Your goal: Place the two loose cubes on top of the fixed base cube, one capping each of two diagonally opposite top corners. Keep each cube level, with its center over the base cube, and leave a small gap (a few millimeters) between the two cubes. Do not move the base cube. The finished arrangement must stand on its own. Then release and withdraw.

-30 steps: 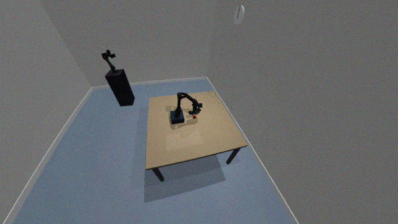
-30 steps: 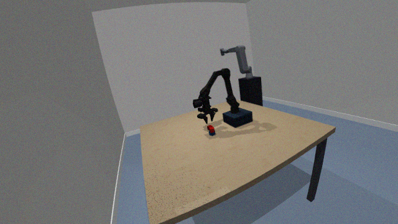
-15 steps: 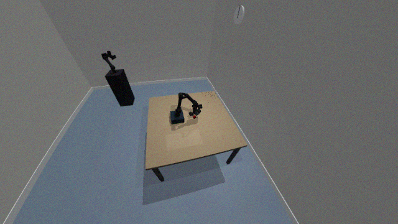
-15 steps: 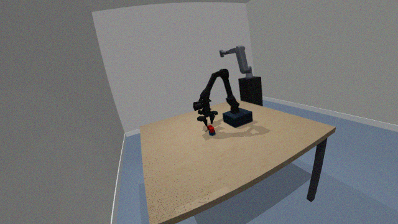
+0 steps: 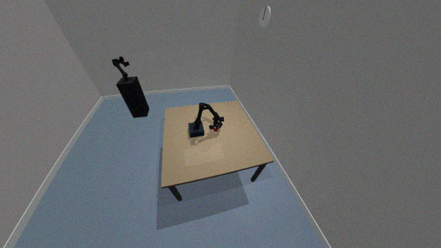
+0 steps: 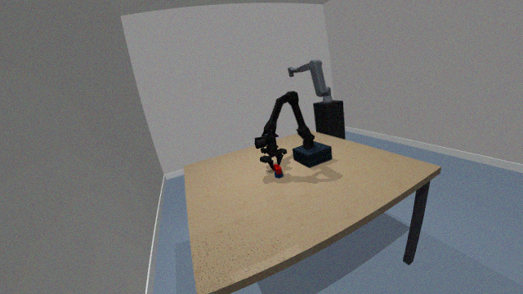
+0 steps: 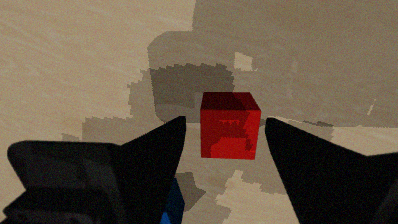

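Observation:
A loose red cube (image 7: 230, 134) (image 5: 215, 129) stands on the table between the fingertips in the wrist view, with a gap on each side. My gripper (image 7: 225, 123) (image 6: 276, 164) is open and low around it, not gripping it. The blue base cube (image 7: 173, 206) (image 6: 279, 175) shows only as a sliver beside the left finger in the wrist view. Another red cube (image 6: 278, 169) sits on top of the base cube in the exterior view. Its exact corner and level cannot be told, and the left finger hides it in the wrist view.
The arm stands on a dark blue box (image 5: 196, 131) (image 6: 312, 155) on the wooden table (image 5: 207, 169) (image 6: 327, 204), close to the cubes. A second arm stands on a black pedestal (image 5: 134, 98) (image 6: 329, 118) off the table.

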`<state>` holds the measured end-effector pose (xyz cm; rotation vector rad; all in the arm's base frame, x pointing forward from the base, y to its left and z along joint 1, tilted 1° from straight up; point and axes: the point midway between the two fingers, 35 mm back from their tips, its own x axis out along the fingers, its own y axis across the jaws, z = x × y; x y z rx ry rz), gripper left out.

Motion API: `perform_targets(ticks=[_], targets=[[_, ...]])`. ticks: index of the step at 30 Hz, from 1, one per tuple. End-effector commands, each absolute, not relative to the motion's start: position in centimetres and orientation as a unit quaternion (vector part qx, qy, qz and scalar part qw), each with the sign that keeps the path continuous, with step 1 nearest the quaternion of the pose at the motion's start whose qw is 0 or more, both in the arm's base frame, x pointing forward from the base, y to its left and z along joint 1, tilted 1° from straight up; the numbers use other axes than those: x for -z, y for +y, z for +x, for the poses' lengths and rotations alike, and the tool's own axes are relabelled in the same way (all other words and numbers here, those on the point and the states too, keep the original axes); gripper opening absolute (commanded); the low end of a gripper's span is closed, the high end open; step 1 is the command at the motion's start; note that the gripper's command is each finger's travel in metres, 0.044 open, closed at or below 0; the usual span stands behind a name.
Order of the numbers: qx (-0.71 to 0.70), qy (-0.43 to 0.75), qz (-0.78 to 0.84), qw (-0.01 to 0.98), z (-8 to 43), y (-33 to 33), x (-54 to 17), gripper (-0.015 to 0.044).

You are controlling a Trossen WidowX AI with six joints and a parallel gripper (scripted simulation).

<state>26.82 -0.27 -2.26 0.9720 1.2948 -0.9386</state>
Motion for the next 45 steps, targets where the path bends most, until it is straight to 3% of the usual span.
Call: perform_targets(ticks=[1,4,5,45], targets=[[0.404,0.559,0.418,0.591,26.7,-0.2,2.5,0.0186],[0.404,0.559,0.418,0.591,26.7,-0.2,2.5,0.0107],[0.404,0.559,0.418,0.591,26.7,-0.2,2.5,0.0105],[0.404,0.558,0.418,0.592,26.3,-0.1,-8.4,0.0105]])
